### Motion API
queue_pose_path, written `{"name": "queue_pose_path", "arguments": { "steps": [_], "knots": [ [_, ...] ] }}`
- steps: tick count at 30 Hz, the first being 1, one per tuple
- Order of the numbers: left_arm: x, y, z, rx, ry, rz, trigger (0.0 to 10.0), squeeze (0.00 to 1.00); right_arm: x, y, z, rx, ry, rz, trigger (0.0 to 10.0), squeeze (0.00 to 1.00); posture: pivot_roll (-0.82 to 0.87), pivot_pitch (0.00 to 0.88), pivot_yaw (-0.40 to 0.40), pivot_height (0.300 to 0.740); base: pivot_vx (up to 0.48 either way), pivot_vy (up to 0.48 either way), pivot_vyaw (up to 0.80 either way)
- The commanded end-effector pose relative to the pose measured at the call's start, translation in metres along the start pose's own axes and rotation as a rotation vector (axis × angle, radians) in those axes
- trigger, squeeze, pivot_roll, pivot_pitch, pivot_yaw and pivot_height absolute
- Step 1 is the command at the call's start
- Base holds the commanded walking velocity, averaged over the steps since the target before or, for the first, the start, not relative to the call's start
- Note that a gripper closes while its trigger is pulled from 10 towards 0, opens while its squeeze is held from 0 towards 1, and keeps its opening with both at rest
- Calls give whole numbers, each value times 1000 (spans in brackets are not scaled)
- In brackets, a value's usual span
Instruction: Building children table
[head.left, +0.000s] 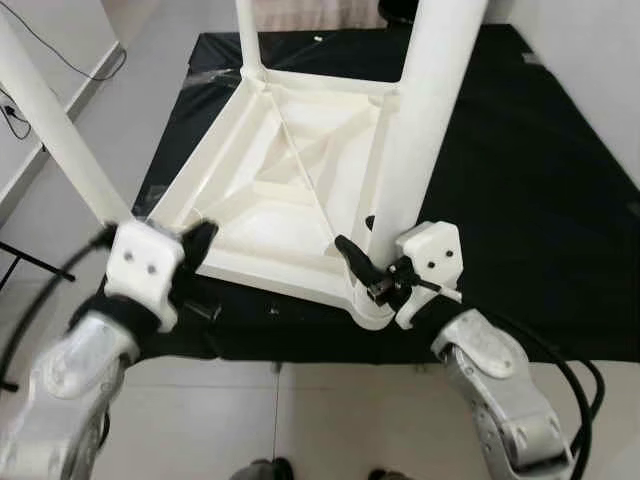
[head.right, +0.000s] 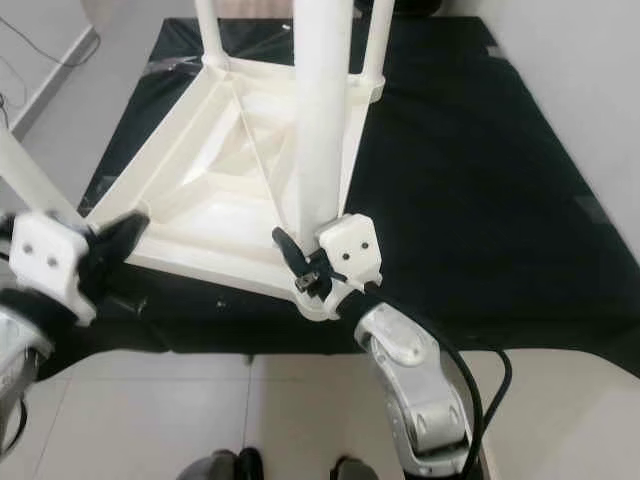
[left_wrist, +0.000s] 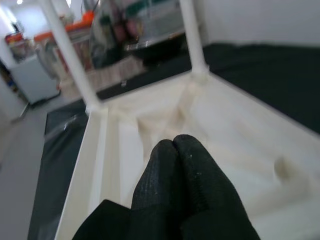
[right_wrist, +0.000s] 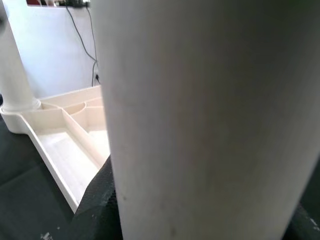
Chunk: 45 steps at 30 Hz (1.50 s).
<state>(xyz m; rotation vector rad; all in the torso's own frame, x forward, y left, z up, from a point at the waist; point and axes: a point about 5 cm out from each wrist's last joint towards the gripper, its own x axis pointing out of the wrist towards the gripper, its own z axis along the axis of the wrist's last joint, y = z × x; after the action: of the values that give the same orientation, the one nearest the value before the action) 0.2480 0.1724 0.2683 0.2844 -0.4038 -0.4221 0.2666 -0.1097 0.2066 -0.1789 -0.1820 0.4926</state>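
Gripping the near-right table leg (head.left: 425, 120) low at its socket, your right gripper (head.left: 372, 262) is pinching a post that is standing upright on the overturned white tabletop (head.left: 250, 190), on the black mat (head.left: 520, 200). Your left gripper (head.left: 195, 245), fingers pressed together in its wrist view, is moving over the tabletop's near-left corner beside another leg (head.left: 60, 140). The right wrist view is showing you mostly the leg's bare shaft, while the head views are giving you the socket.

A plain white plastic tabletop (head.left: 290, 190) with white legs (head.left: 425, 120) lies on a solid black mat (head.left: 520, 200), itself spread over a table on pale grey floor tiles (head.left: 330, 420); beside the tabletop, white-cased grippers carry black fingers (left_wrist: 175, 190) on silver arms (head.left: 500, 400)
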Motion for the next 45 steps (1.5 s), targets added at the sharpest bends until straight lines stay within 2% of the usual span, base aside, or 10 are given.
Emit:
{"name": "queue_pose_path", "arguments": {
  "steps": [1, 2, 3, 7, 15, 21, 28, 34, 35, 45],
  "knots": [
    [13, 7, 17, -55, -66, -81, 10000, 0, -2, -5, -27, 5, 147, -49, 10000, 0, -12, 193, 7, 740, 0, 0, 0],
    [13, 7, 17, -55, -66, -81, 10000, 0, -2, -5, -27, 5, 147, -49, 10000, 0, -12, 193, 7, 740, 0, 0, 0],
    [25, 9, 35, -108, -143, -175, 10000, 1000, 1, -4, -26, 5, 142, -45, 10000, 0, -12, 189, 10, 740, 0, 0, 0],
    [45, 13, 74, -184, -281, -416, 10000, 1000, 10, -6, -23, 10, 127, -57, 10000, 0, -8, 183, 17, 740, 0, 0, 0],
    [58, 9, 97, -237, -358, -671, 10000, 1000, 17, -6, -20, 21, 106, -68, 10000, 0, -11, 175, 20, 740, 0, 0, 0],
    [73, 11, 102, -253, -366, -711, 10000, 1000, 20, -4, -17, 28, 85, -62, 10000, 0, -13, 172, 24, 740, 0, 0, 0],
    [104, 8, 89, -403, -333, -715, 10000, 1000, 26, 2, -5, 25, 15, -20, 10000, 0, -2, 170, 21, 740, 0, 0, 0],
    [115, 2, 88, -469, -340, -729, 10000, 1000, 28, 5, -1, 20, -4, 1, 10000, 0, -3, 170, 23, 740, 0, 0, 0],
    [120, -1, 90, -506, -348, -759, 10000, 0, 30, 7, 0, 18, -12, 7, 10000, 0, -5, 168, 27, 740, 0, 0, 0],
    [123, -19, 96, -520, -325, -1007, 10000, 0, 36, 6, 6, 1, -37, 21, 10000, 0, -8, 168, 34, 740, 0, 0, 0]
  ]
}}
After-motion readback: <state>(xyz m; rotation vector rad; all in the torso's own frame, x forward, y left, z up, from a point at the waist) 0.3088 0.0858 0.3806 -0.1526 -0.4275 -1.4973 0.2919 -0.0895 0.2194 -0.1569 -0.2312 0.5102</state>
